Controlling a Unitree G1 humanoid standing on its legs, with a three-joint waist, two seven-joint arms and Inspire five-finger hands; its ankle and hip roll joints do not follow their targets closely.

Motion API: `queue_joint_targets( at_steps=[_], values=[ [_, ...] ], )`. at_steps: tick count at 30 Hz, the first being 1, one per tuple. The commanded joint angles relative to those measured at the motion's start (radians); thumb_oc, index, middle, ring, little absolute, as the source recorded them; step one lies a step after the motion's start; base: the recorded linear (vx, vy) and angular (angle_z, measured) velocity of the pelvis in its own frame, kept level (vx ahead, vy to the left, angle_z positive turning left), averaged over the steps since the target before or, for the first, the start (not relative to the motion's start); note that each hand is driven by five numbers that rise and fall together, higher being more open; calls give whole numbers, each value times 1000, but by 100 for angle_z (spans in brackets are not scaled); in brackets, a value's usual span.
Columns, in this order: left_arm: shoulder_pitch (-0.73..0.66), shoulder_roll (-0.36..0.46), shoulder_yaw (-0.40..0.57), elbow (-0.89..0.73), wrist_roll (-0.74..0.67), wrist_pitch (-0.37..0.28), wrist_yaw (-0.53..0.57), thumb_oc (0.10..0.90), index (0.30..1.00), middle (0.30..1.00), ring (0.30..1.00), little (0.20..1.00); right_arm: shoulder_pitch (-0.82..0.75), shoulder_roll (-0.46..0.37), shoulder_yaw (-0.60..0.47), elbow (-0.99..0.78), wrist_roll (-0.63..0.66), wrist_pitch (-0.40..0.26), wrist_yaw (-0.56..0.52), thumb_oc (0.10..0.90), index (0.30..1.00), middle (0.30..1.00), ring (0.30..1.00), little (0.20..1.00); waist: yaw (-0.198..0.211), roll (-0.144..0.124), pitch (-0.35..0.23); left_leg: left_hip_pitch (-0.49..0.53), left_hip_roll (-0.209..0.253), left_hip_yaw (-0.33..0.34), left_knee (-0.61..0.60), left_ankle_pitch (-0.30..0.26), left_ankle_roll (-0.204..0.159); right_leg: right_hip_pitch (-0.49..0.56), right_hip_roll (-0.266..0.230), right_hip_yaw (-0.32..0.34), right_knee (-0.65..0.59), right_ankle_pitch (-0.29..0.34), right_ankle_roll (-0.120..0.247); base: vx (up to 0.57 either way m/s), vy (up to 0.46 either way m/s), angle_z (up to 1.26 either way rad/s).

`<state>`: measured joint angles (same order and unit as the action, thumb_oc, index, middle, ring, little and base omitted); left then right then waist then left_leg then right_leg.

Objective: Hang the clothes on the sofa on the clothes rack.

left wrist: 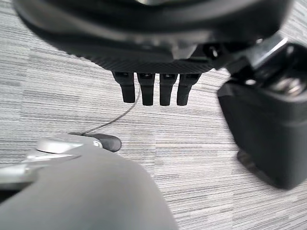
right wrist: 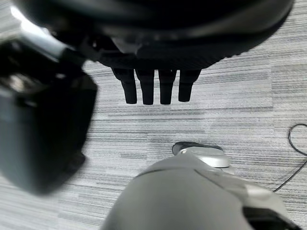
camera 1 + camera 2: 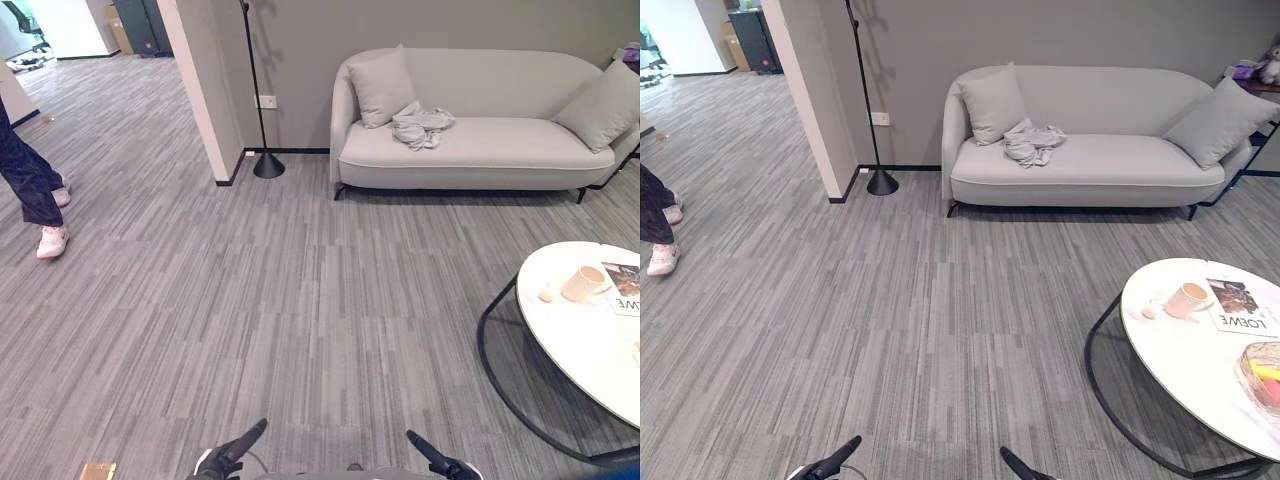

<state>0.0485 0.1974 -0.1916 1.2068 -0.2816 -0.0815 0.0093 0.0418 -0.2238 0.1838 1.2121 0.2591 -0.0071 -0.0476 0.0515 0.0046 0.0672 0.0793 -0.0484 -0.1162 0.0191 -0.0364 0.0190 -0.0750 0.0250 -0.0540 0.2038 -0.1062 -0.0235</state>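
Standing well back on the carpet, facing the sofa (image 3: 480, 140) across open floor. The clothes (image 3: 421, 125) are lying in a crumpled grey heap on the seat cushion, toward its left end, just beside the left pillow (image 3: 381, 87) and well apart from the right pillow (image 3: 601, 105).

I am holding my left hand (image 3: 232, 452) low at the bottom edge of the eye view, fingers (image 1: 154, 88) straight and side by side, carrying nothing. My right hand (image 3: 440, 460) is hanging the same way, fingers (image 2: 156, 86) straight in a row, nothing between them. Carpet is showing past both.

No clothes rack is visible from here; the tall dark pole (image 3: 255, 90) with a round base by the wall corner is reading more like a floor lamp, though I cannot tell for sure.

A round white surface (image 3: 580, 340) is sitting off to my right with a cup (image 3: 583, 283) and a magazine (image 3: 624, 288) on it. A person's legs (image 3: 30, 190) are showing at far left.

Progress, as I judge it: nothing done yet. Approach, pickup, carry and hanging are all remaining.
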Motion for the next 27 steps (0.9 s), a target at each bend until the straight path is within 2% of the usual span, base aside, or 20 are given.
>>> queue_joint_targets(
  at_steps=[1,18,25,26,27],
  values=[
    [-63,9,11,-10,1,-47,1,800,900,900,900,900,-65,-15,27,-3,20,-39,-3,800,900,900,900,900,6,-41,25,28,-50,-87,-106,9,5,181,-26,83,-291,146,60,0,0,0],
    [-67,6,28,13,-1,-39,17,800,900,900,900,900,-49,-15,13,-23,43,-48,-14,800,900,900,900,900,-6,-49,35,51,-43,-79,-106,-6,5,193,-19,94,-291,138,55,25,-13,-2],
    [-86,11,20,-2,1,-34,34,800,900,900,900,900,-56,-18,20,-80,40,-54,-27,800,900,900,900,900,-16,-59,64,58,-17,-51,-106,-10,-1,182,-4,111,-291,140,48,38,-70,-10],
    [-93,15,22,-16,-14,-35,36,800,900,900,900,900,-55,-24,18,-113,43,-57,-29,800,900,900,900,900,-18,-76,94,-8,-26,-34,37,-50,-19,183,-11,121,-291,137,40,38,-94,-28],
    [-93,15,22,-16,-14,-35,36,800,900,900,900,900,-55,-24,18,-113,43,-57,-29,800,900,900,900,900,-19,-76,93,-14,-26,-34,46,-55,-19,180,-11,121,-291,137,40,29,-145,-22]
  ],
)
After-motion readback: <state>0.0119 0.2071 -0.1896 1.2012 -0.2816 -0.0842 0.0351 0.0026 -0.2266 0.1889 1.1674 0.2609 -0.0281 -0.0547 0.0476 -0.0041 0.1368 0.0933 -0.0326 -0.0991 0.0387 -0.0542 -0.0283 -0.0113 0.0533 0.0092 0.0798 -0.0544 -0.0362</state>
